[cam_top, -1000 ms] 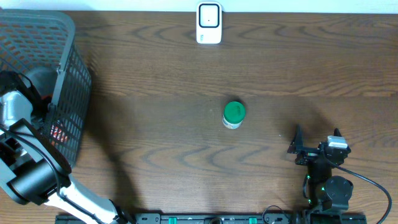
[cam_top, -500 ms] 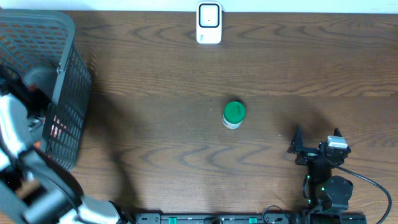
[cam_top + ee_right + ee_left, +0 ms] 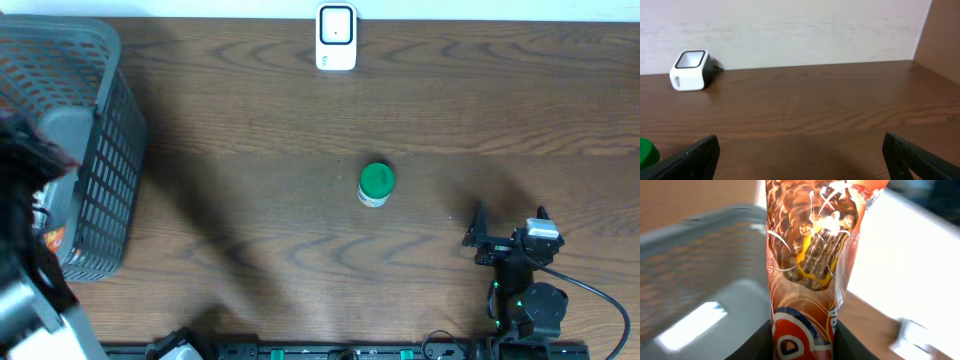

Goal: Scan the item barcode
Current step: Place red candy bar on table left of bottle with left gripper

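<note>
Left gripper [image 3: 802, 342] pinching orange snack packet [image 3: 812, 255] by grey basket [image 3: 100, 120], right gripper [image 3: 800, 155] spread wide near right, barcode scanner [image 3: 336, 37] far centre.

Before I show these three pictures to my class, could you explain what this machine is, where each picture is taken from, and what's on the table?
It's a robot: two arms, each ending in a two-fingered claw. One picture looks down from above; the other two come from cameras on the wrists. On the table are a grey basket, a white scanner and a green-lidded jar. The left claw is shut on an orange snack packet; the right claw is open and empty.
</note>
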`<control>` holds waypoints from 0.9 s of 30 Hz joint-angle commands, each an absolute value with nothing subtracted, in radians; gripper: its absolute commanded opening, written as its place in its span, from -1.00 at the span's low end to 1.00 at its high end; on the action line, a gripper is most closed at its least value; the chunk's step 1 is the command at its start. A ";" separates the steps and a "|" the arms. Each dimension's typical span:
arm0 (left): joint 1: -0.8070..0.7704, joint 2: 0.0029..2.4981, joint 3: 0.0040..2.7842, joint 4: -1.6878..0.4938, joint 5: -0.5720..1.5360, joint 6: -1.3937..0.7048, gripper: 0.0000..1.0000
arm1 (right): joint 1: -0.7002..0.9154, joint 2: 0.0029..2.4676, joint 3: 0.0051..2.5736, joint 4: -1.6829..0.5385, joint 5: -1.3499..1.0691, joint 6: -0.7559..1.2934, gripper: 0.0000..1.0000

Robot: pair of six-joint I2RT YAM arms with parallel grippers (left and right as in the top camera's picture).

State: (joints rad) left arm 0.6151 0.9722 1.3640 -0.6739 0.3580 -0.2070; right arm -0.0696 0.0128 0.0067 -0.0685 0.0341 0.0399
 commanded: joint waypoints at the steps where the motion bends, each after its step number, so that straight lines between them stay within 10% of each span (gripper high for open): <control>1: 0.522 0.942 1.367 -0.727 0.542 -0.249 -0.30 | -0.064 0.007 0.006 -0.072 0.036 0.028 0.98; 10: 0.075 0.999 1.176 -0.820 0.406 -0.290 -0.30 | -0.064 0.007 0.006 -0.072 0.036 0.028 0.98; 27: -0.548 1.618 0.961 -0.316 0.060 -0.519 -0.30 | -0.064 0.007 0.006 -0.072 0.036 0.028 0.99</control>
State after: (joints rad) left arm -0.5140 1.5417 0.9592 -0.3443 0.1139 -0.4595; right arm -0.0696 0.0124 0.0067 -0.0685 0.0338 0.0399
